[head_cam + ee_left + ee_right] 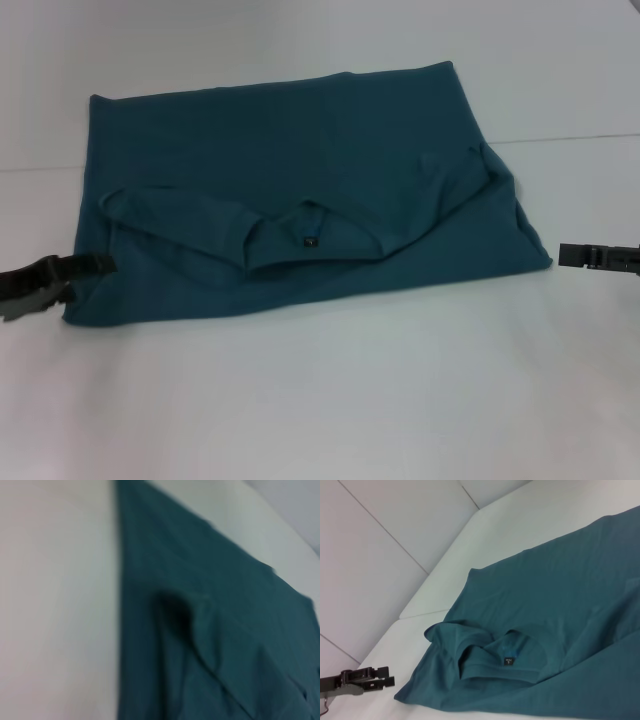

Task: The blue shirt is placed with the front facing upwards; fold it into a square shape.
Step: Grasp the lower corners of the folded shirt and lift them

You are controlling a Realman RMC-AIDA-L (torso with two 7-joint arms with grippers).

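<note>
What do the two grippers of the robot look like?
Both are dark, nearly black. The left gripper is long and flat, with blocky ridged parts along its body. The right gripper is a slim, straight black bar with a squared tip. A thin cable shows by the left gripper, but no markings are visible.

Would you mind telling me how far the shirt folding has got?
The blue shirt is already doubled into a wide rectangle, collar and sleeves tucked on top. The left gripper sits at its left edge, the right gripper just off its right edge. Folding it sideways into a square remains.
</note>
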